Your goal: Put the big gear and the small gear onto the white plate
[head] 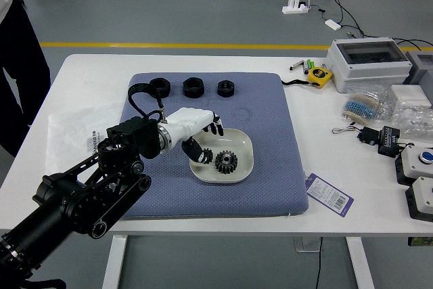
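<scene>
the fingers (216, 127) of the left hand (184, 122) are parted, one set reaching forward above the plate's far left corner, the lowest one bent down beside the small gear (207, 156); they seem to pinch nothing, though whether that lowest one touches the teeth i cannot tell. the small gear is on the white plate (237, 141), by its left edge, and the big gear (226, 162) is just beside it, towards the plate's middle. both look placed, so what likely remains is drawing the hand away.

both gears look stiff and hard, probably light, and unlikely to be harmed by a firm squeeze. the teeth should give good purchase: if one needs shifting, take it across opposite sides of the rim, low down, and lift straight. the plate looks smooth, so a brushed gear could skid, and a dragging finger might catch its teeth.

the plate lies on a blue-grey mat (277, 167), closer to the counter's near edge than its far one. three black round parts (193, 87) line up towards the far edge of the counter (270, 225). past its left edge stands a person (24, 72), hands not clear to me.
</scene>
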`<state>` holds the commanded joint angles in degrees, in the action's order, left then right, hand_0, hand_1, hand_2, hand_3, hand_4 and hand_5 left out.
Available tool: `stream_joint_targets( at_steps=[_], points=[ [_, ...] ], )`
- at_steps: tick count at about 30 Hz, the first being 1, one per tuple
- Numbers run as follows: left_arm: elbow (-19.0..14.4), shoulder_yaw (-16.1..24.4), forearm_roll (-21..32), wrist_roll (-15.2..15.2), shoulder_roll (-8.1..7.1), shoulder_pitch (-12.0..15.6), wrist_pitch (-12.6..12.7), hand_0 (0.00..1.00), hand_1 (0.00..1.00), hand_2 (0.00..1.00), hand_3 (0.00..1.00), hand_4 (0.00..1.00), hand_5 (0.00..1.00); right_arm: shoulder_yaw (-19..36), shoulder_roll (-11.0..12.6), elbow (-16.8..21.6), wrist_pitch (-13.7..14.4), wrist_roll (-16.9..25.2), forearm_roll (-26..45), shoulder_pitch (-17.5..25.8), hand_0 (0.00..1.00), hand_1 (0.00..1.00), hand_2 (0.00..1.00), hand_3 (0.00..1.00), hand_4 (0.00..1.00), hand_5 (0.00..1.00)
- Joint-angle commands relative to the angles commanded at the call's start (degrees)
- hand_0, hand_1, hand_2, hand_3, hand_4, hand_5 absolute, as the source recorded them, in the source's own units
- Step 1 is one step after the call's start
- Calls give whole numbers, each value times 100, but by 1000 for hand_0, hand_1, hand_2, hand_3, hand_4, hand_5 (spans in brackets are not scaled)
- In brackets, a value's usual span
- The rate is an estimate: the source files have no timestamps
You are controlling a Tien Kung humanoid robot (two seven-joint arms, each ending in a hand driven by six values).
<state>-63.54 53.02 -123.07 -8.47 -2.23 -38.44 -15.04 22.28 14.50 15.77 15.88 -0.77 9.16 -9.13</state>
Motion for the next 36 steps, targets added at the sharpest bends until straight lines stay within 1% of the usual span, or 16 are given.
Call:
stream_joint_targets(
  at_steps=[2,7,9,11,13,14,16,19,20,24,25,26,29,31,32,36],
  points=[
    [-31,29,4,25,0,5,63,563,696,762,759,998,2,-2,0,0,1,1,5,-1,652,659,729,575,835,680],
    [-112,184,-10,98,-5,54,287,563,696,762,759,998,2,2,-1,0,3,-4,-10,-3,652,659,729,575,835,680],
    [-130,333,19,147,3,119,542,587,706,772,760,998,15,5,-1,-1,3,-5,-12,-1,651,658,729,574,835,681],
    [-131,360,29,156,6,131,606,587,706,772,760,998,15,6,0,-1,2,-6,-13,0,651,658,729,574,835,681],
    [-90,646,280,262,69,280,990,587,706,772,760,998,15,11,-4,-2,5,-10,-24,4,651,658,729,574,835,681],
    [-54,781,472,308,93,352,1145,597,692,764,768,957,164,13,-5,-3,6,-12,-29,6,651,658,729,575,836,680],
    [18,1000,882,384,136,486,1361,597,692,764,768,957,164,15,-7,-3,7,-15,-34,9,651,658,729,575,836,680],
    [81,1334,1508,518,192,705,1547,597,692,764,768,957,164,14,-10,-5,8,-14,-29,12,651,658,729,575,836,680],
    [89,1475,1731,617,205,823,1605,588,675,744,747,914,190,8,-12,-6,6,-9,-16,17,651,659,729,575,835,680],
    [99,1767,2568,844,191,1064,1616,588,675,744,747,914,190,-6,-15,-9,-1,2,3,28,651,659,729,575,835,680],
    [92,1886,2791,941,174,1179,1606,588,675,744,747,914,190,-8,-15,-10,-6,6,7,35,651,659,729,575,835,680],
    [88,1941,3048,982,168,1232,1603,630,676,750,738,900,246,-9,-15,-10,-8,7,8,38,652,659,730,575,836,680],
    [23,2247,3793,1240,155,1550,1670,630,676,750,738,900,246,-19,-16,-12,-18,15,24,62,652,659,730,575,836,680],
    [-1,2325,4234,1320,151,1641,1688,630,676,750,738,900,246,-18,-18,-13,-19,16,25,69,652,659,730,575,836,680],
    [-44,2415,4458,1409,146,1734,1698,673,680,756,763,919,409,-21,-19,-13,-20,17,26,76,652,659,729,575,836,681],
    [-246,2740,5426,1667,153,2072,1642,673,680,756,763,919,409,-18,-29,-14,-22,13,25,107,652,659,729,575,836,681]
  ],
)
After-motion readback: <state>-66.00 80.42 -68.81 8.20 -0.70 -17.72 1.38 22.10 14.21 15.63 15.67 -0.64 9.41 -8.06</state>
